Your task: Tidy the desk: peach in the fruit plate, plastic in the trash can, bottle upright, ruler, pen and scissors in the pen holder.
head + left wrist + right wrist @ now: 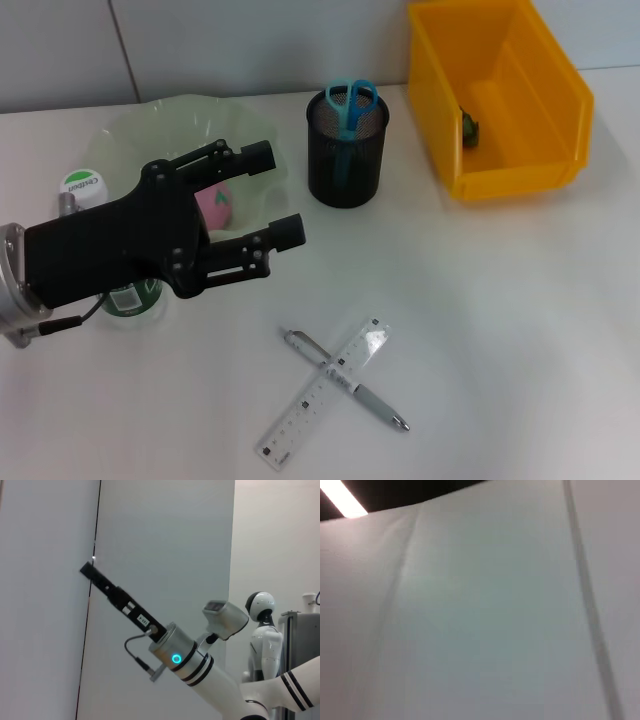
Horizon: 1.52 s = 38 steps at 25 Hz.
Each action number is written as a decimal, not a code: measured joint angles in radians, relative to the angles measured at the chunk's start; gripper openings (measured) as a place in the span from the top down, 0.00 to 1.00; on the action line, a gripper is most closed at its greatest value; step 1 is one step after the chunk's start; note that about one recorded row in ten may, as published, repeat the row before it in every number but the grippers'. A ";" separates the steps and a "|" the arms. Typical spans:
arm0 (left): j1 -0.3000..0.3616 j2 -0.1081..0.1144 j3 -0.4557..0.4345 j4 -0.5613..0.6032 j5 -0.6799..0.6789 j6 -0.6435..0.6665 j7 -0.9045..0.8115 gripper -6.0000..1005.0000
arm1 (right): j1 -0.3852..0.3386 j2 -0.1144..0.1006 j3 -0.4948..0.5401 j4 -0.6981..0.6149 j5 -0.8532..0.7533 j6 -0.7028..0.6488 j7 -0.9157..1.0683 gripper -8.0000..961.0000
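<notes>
Above the fruit plate [130, 125], our left gripper [272, 190] hangs with fingers spread, empty. Pen [345, 377] and ruler [322, 391] lie crossed on the surface; grabbing one could drag the other.

Right arm [200, 670] before grey wall [165, 540].

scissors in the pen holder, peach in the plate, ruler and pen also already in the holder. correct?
Not quite. The head view shows the scissors in the pen holder and the peach in the fruit plate, but the ruler and pen lie crossed on the desk, outside the holder.
</notes>
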 joint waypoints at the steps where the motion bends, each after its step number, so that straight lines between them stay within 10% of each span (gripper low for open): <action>1: 0.000 0.000 0.000 0.000 0.000 0.000 0.003 0.19 | -0.005 0.000 -0.001 -0.016 -0.056 0.013 0.074 0.31; 12: 0.000 0.002 -0.005 0.004 0.000 0.008 0.014 0.19 | -0.141 -0.026 0.033 -0.352 -0.771 -0.037 0.987 0.31; 18: -0.007 0.004 -0.004 0.006 0.000 0.011 0.001 0.19 | -0.136 -0.069 0.322 -0.413 -1.185 -0.361 1.349 0.31; 28: -0.012 0.006 -0.007 0.020 0.000 0.014 -0.029 0.19 | -0.094 -0.132 0.566 -0.468 -1.693 -0.652 1.512 0.31; 38: 0.002 0.013 -0.007 0.130 0.009 0.016 -0.139 0.19 | -0.090 -0.127 0.528 -0.485 -1.898 -0.651 1.352 0.31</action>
